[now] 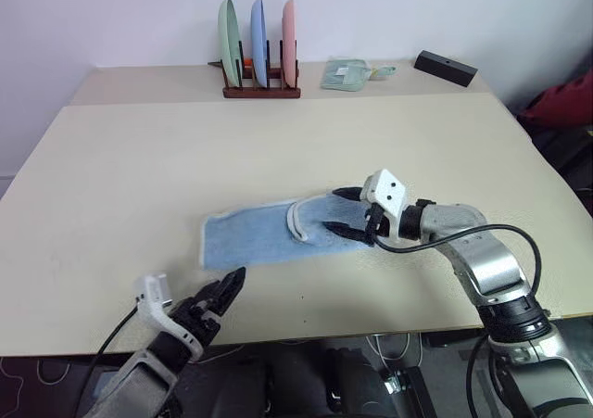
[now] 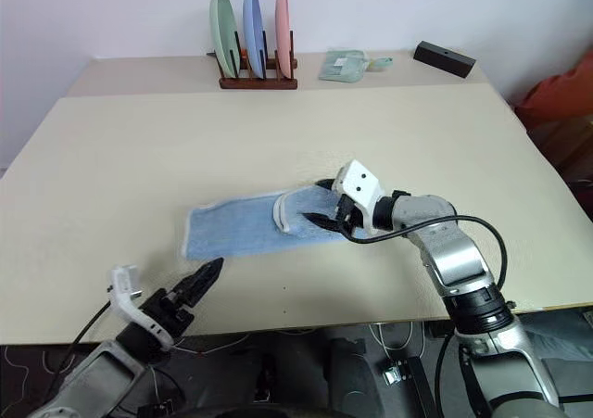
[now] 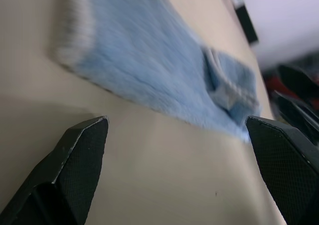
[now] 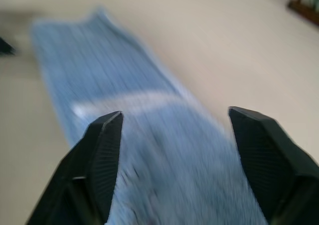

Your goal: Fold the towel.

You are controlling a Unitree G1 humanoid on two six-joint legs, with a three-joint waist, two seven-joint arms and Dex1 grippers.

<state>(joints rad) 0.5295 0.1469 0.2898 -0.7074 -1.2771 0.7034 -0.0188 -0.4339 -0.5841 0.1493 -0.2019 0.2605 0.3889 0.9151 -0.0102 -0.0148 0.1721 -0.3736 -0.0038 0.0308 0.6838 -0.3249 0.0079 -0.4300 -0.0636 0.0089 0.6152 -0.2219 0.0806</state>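
The towel (image 1: pixel 264 235) lies mid-frame on the worktop (image 1: pixel 139 168), its right end flapped over. The right gripper (image 1: pixel 349 214) hovers spread over that flap; the left gripper (image 3: pixel 174 150), spread wide, waits lower left. Lift clear without snagging, then square the edges.

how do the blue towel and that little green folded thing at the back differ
The towel is light blue; the green folded item is pale green. The towel is much bigger, a long strip with its right end turned back over itself, while the green item is a compact square. The towel lies near the front edge by the right gripper; the green item sits far back beside the plate rack. Both lie flat on the table.
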